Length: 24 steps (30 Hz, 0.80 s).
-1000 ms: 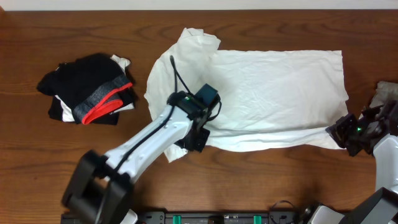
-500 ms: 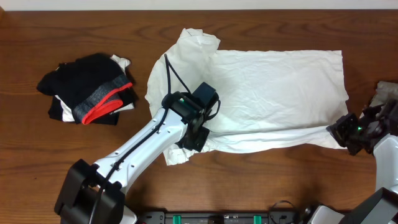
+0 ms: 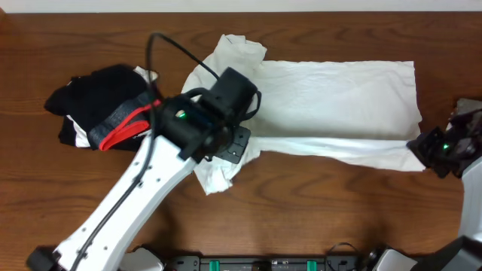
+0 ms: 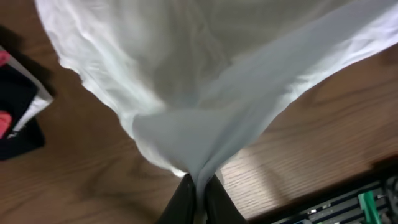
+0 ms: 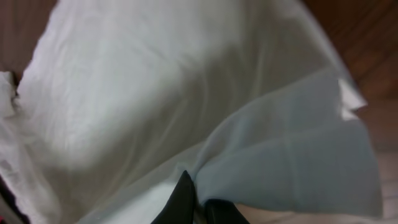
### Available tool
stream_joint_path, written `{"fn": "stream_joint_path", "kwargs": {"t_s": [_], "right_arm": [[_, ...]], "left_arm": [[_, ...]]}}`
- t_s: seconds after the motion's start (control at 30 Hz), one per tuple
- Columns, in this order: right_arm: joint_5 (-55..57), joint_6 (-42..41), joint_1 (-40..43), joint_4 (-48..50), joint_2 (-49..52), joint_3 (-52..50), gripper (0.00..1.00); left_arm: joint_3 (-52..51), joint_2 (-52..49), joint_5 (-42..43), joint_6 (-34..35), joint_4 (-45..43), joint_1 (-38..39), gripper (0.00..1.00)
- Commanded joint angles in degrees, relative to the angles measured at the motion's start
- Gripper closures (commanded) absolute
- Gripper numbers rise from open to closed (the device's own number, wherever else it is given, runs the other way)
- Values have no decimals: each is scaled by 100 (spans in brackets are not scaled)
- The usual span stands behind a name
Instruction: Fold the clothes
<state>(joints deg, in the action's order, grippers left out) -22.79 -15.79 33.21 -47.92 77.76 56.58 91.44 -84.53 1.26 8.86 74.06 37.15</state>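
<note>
1. Your left gripper (image 4: 198, 194) and right gripper (image 5: 200, 205) are each pinched shut on the near edge of the white T-shirt (image 3: 331, 94), which lies spread across the wooden table (image 3: 316, 218).
2. Carry unevenly and the fold skews; such thin pinches could slip loose.

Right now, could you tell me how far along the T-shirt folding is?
Done: the white T-shirt lies spread across the table. In hand: the left fingers and right fingers each pinch its near edge, raised off the wood. Left: laying that edge over, then every further fold.
</note>
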Motion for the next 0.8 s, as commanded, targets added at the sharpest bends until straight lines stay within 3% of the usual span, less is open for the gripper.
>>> {"fn": "stream_joint_path", "kwargs": {"t_s": [0.0, 0.33, 0.77], "right_arm": [[332, 267, 26, -39, -315, 337, 97], [282, 295, 26, 208, -514, 511, 99], [-828, 501, 26, 608, -715, 1270, 99]], "left_arm": [[9, -87, -131, -96, 74, -20, 94], [39, -59, -527, -289, 1019, -22, 94], [837, 581, -1611, -96, 501, -22, 94]]}}
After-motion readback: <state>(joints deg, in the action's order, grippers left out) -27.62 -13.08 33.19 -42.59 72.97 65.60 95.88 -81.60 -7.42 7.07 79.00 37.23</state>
